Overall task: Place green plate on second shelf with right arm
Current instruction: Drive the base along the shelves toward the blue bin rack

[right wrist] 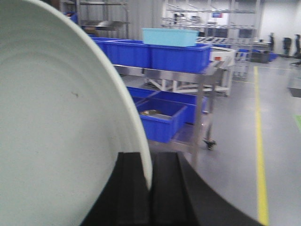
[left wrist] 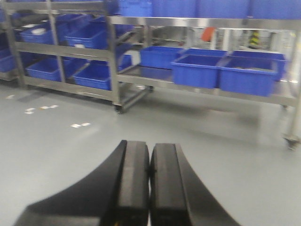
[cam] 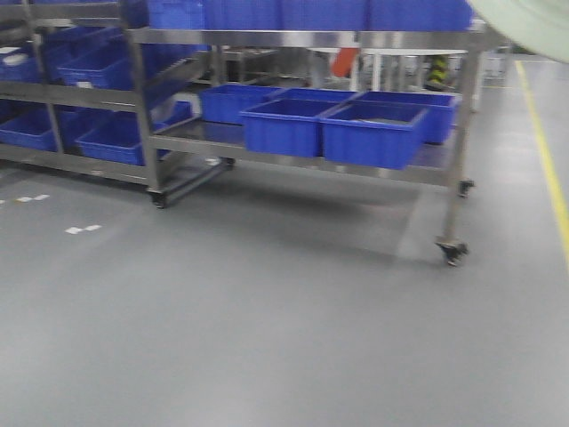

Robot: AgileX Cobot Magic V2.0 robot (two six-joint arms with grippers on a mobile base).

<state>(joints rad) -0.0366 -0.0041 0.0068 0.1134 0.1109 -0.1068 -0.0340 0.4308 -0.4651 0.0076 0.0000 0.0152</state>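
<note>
The green plate (right wrist: 56,122) fills the left half of the right wrist view, held on edge, its rim pinched between the black fingers of my right gripper (right wrist: 150,162), which is shut on it. A pale corner of the same plate (cam: 533,27) shows at the top right of the front view. My left gripper (left wrist: 150,150) is shut with nothing in it, hanging over bare grey floor. The steel shelf rack (cam: 302,37) stands ahead, its lower shelf (cam: 213,140) carrying blue bins; the arms themselves are out of the front view.
Several blue bins (cam: 373,132) sit on the rack's lower shelf, more on the top and on a second rack (cam: 80,98) to the left. The rack stands on castors (cam: 452,252). A yellow floor line (cam: 547,160) runs along the right. A light-blue tray (right wrist: 170,36) tops some bins.
</note>
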